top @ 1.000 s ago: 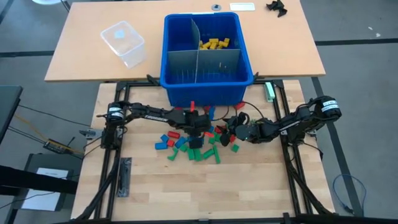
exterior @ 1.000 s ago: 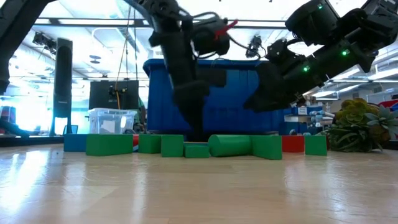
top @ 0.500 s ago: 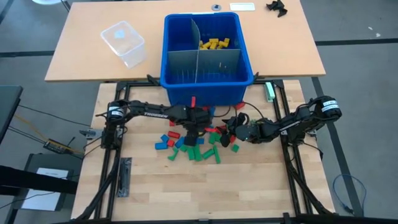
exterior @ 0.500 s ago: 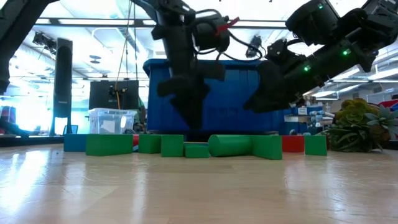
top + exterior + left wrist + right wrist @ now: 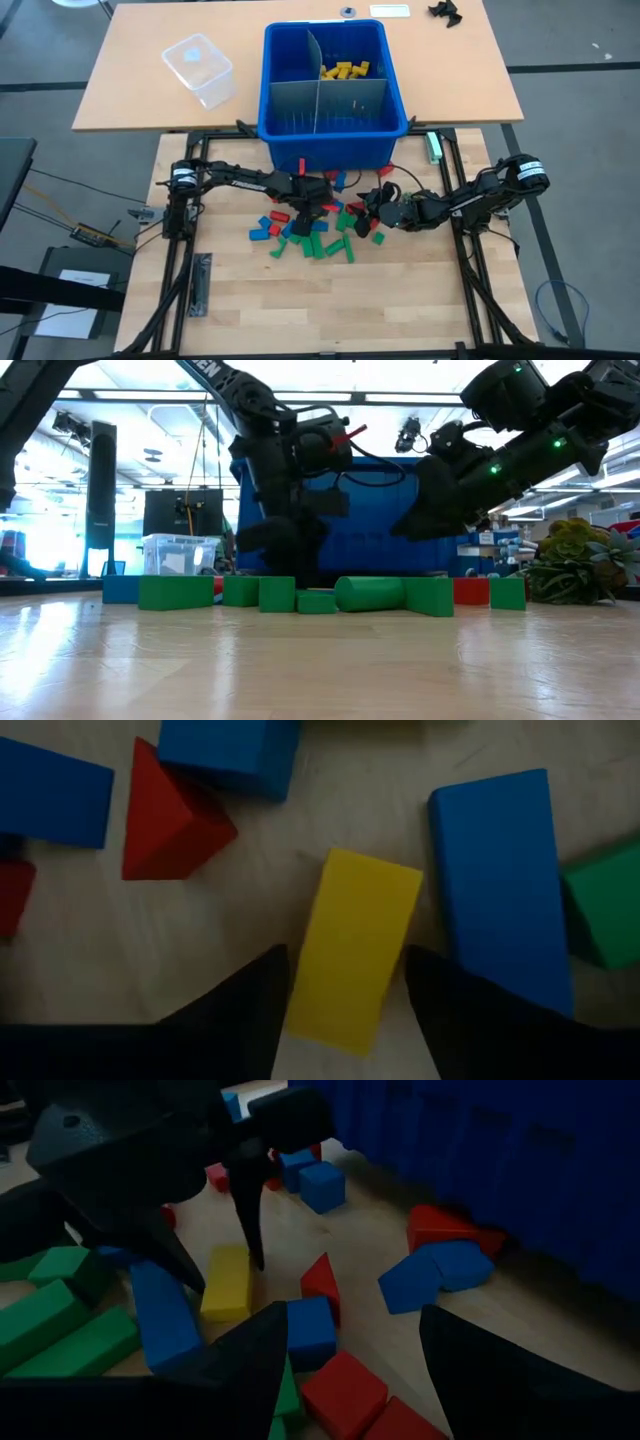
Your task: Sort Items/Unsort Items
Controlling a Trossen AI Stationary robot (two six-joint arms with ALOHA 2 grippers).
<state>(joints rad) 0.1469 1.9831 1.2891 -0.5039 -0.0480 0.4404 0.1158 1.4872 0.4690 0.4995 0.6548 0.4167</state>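
The blue bin (image 5: 335,95) stands at 12 o'clock of the work area, its grey dividers (image 5: 318,85) forming compartments so that colours stay separate; a batch of yellow blocks (image 5: 344,70) lies in its far right compartment. The loose blocks (image 5: 318,232) lie scattered on the wooden table (image 5: 300,300) just in front of the bin, within reach of both arms. The left gripper (image 5: 345,982) is low over the pile, jaws parted and straddling one yellow block (image 5: 352,948) without pinching it, probably aligned for a pick toward the yellow compartment. The right gripper (image 5: 350,1348) hovers at 3 o'clock of the pile, jaws wide and empty, apparently waiting.
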